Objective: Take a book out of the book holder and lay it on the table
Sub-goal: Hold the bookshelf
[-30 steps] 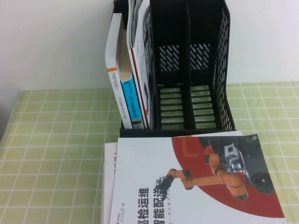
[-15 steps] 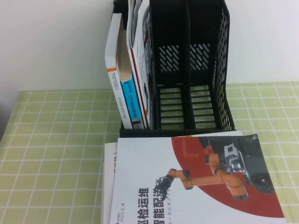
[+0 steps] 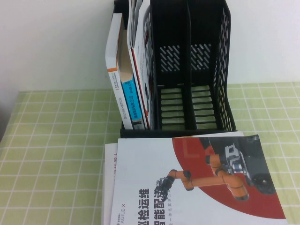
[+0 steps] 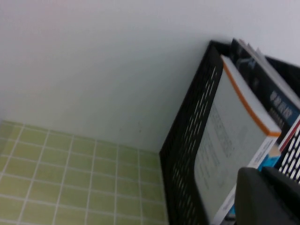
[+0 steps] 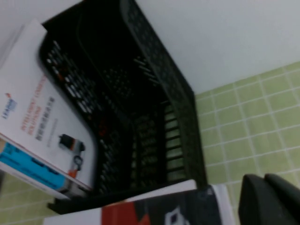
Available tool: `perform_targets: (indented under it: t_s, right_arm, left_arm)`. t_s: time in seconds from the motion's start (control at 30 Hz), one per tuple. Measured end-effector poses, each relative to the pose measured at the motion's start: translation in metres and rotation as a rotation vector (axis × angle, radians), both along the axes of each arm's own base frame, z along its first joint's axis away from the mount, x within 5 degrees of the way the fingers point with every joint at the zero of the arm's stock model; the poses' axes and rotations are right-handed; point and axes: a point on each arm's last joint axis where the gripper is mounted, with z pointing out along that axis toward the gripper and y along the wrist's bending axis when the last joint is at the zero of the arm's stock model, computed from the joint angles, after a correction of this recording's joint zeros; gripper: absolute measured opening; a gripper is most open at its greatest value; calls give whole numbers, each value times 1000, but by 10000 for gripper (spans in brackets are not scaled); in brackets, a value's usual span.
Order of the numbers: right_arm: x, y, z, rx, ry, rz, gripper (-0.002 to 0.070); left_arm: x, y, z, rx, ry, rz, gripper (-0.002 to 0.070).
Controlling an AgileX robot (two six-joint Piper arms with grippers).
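Table (image 3: 51,140): green cloth with white grid lines, running back to a white wall.
Holder (image 3: 220,70): black slotted rack, upright at the table's back edge, middle; open front faces the robot. Its two right slots hold nothing.
Book (image 3: 142,61): white brochure, upright in the holder's left slot, against the first mesh divider. In the right wrist view its cover (image 5: 44,122) shows red lettering and a small black vehicle.
Thick book (image 3: 115,70): white, orange-marked spine, upright at the holder's outer left side; a blue-spined volume (image 3: 131,101) stands between it and the brochure.
Booklet (image 3: 197,183): orange robot arm on red, lying flat at the table's front edge, just before the holder; more white sheets (image 3: 108,187) show under its left edge.
Left gripper (image 4: 269,197): above the table outside the high view; closed.
Right gripper (image 5: 269,199): above the table outside the high view; closed, holding nothing.
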Motion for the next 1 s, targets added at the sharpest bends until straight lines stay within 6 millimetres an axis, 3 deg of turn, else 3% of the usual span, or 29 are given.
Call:
perform_targets:
  t_s: [0.17, 0.37, 0.5, 0.67, 0.8, 1.0]
  right_arm:
    - [23, 16, -12, 130, -30, 50, -2]
    - [47, 32, -18, 35, -117, 124, -2]
    - [51, 48, -26, -48, -101, 232, -2]
    - [60, 73, -41, -244, -65, 442, -2]
    - [75, 95, -41, -204, -27, 507, -2]
    - [95, 124, -40, -204, -82, 529, -2]
  left_arm:
    - [2, 1, 14, -146, -128, 29, -3]
    - [13, 8, 30, -279, -304, 109, -3]
    - [31, 7, 22, -279, -245, 124, -3]
    - [68, 2, 1, -253, -74, 130, -3]
    - [97, -5, -2, -146, 47, 90, -2]
    - [136, -26, 15, 192, 111, -81, -3]
